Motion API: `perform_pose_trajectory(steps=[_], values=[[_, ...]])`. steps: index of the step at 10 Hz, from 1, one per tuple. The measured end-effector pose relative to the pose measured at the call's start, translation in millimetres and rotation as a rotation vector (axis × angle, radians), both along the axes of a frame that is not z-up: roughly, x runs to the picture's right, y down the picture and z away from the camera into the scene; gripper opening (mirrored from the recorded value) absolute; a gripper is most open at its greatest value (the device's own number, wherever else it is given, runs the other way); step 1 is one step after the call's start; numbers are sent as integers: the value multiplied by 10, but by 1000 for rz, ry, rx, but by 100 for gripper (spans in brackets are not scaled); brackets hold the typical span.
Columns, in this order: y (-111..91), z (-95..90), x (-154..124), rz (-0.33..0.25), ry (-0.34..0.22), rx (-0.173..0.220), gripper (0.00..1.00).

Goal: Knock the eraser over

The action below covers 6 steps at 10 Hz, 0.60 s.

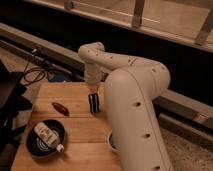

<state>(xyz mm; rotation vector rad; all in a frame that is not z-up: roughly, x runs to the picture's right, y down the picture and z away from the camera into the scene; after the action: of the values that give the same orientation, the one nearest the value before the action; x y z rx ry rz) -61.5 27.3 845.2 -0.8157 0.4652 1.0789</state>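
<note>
My white arm reaches over the wooden table point(75, 125) from the right, and its wrist points straight down. My gripper point(94, 102) shows as a dark, narrow upright shape with pale vertical streaks, just above the table's middle. The eraser does not show apart from this shape. It may stand right at or behind the gripper, but I cannot tell the two apart.
A reddish-brown oblong thing point(60, 107) lies left of the gripper. A black bowl point(35, 147) holding a white bottle point(46, 134) sits front left. A pale cup point(112, 142) peeks out from behind my arm. Cables point(32, 75) and dark gear point(10, 107) lie left of the table.
</note>
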Motion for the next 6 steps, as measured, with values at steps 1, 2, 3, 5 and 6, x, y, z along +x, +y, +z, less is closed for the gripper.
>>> perform_pose_trajectory(steps=[1, 2, 3, 5, 6], values=[[0, -4, 2, 1, 0, -1, 5], [3, -2, 5, 2, 1, -3, 5], [59, 1, 12, 7, 9, -31, 5], [240, -64, 42, 17, 28, -81, 5], [358, -161, 116, 32, 43, -113, 5]])
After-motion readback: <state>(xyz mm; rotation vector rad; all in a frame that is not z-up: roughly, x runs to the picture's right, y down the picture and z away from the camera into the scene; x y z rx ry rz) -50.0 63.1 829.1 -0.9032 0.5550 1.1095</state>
